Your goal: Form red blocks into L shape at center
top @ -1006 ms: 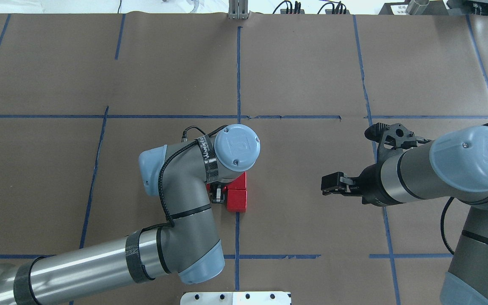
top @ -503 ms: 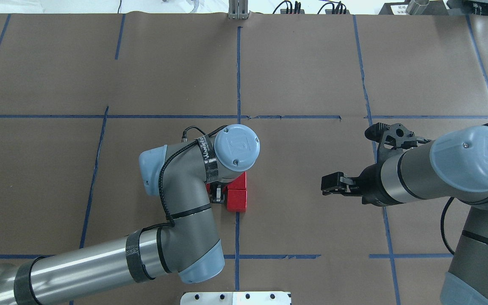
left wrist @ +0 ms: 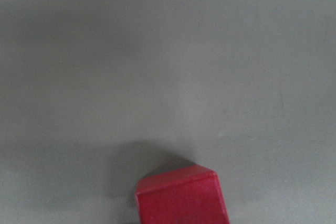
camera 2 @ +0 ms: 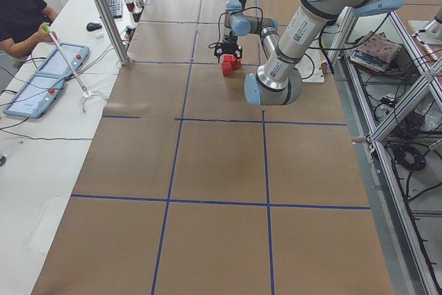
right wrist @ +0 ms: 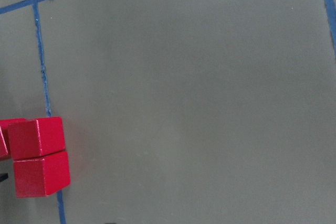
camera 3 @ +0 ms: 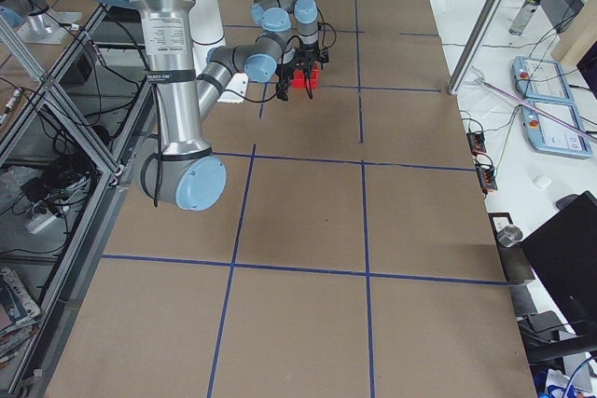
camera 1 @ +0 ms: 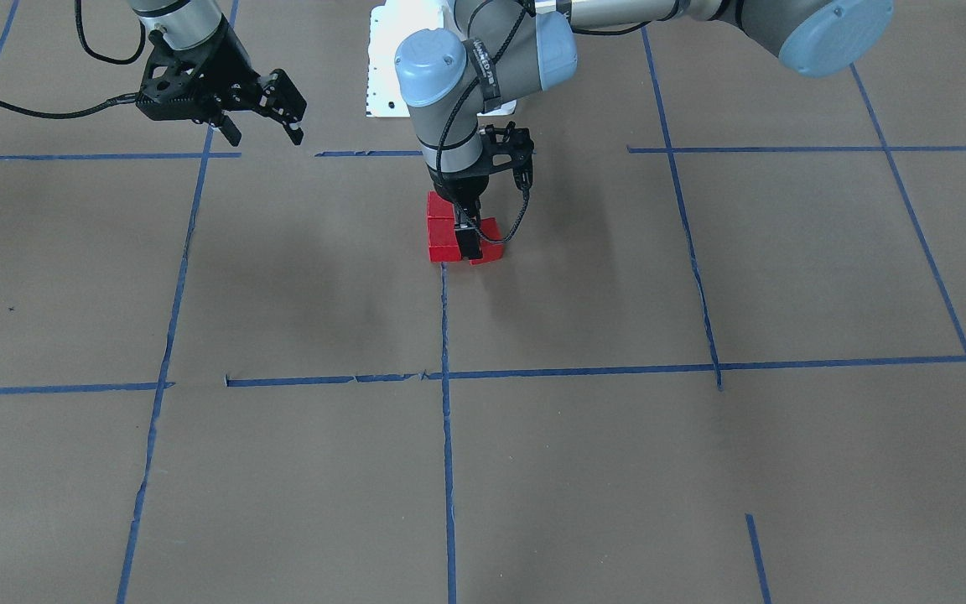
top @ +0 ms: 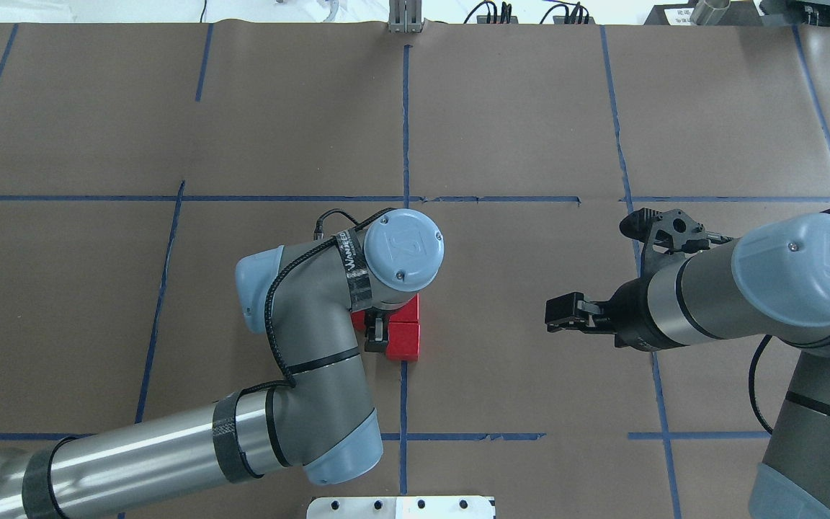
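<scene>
Left gripper (camera 1: 468, 242) down among the red blocks (camera 1: 443, 243) at the center (top: 458, 339), spread wide open, not pinching. Two cubes touching on one side of it, third just beside on the other. Rise straight up, slowly, nudging nothing out of the L

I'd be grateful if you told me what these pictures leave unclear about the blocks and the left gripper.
- Overhead: the left arm covers part of the red blocks, hiding the L's outline.
- Front-facing: part of the blocks behind the left gripper is unclear; its finger blocks the view.
- Left wrist camera: one block cut off at the bottom edge.
</scene>
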Robot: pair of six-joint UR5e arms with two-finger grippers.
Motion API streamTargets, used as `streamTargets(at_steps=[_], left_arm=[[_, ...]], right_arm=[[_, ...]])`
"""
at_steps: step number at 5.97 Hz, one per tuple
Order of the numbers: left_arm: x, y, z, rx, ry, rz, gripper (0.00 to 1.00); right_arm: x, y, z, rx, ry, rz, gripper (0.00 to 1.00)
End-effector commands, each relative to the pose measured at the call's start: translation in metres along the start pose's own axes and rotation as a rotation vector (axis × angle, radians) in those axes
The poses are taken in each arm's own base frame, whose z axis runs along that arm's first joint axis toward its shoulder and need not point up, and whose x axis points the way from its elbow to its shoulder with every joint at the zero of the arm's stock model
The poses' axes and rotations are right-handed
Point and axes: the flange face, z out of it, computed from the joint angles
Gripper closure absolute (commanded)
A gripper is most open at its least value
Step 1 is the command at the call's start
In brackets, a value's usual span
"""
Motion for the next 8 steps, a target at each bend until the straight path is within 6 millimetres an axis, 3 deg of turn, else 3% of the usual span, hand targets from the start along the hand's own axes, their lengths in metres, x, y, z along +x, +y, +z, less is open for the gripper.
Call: streamTargets(at_steps=[1,2,3,4,5,6,7,8], left_arm=[[-0.012,-0.029,-0.02,-0.043,0.016,0.098,0.0],[-0.023,-0.061,-0.033,-0.072,0.034,0.214,0.0],[-0.022,-0.074,-0.052,-0.097,0.069,0.388,0.0],[-0.008,-0.087,-0.052,-0.083,0.084,0.456,0.0],[-0.01,-0.1,-0.062,-0.101,0.101,0.51,0.0],[-0.02,-0.132,-0.088,-0.128,0.145,0.705,0.0],[-0.029,-0.167,-0.096,-0.152,0.137,0.862,0.0],[-0.022,-0.196,-0.11,-0.172,0.146,1.02,0.0]], right_arm=[[0.002,-0.002,-0.011,0.007,-0.012,0.004,0.0],[0.012,-0.015,-0.014,0.028,0.001,0.029,0.0],[0.021,-0.033,-0.018,0.06,0.012,0.057,0.0],[0.037,-0.053,-0.026,0.04,0.018,0.097,0.0],[0.046,-0.065,-0.037,0.007,0.008,0.128,0.0],[0.065,-0.089,-0.043,-0.001,0.013,0.179,0.0],[0.091,-0.109,-0.056,-0.007,0.019,0.157,0.0],[0.133,-0.131,-0.062,0.016,0.058,0.088,0.0]])
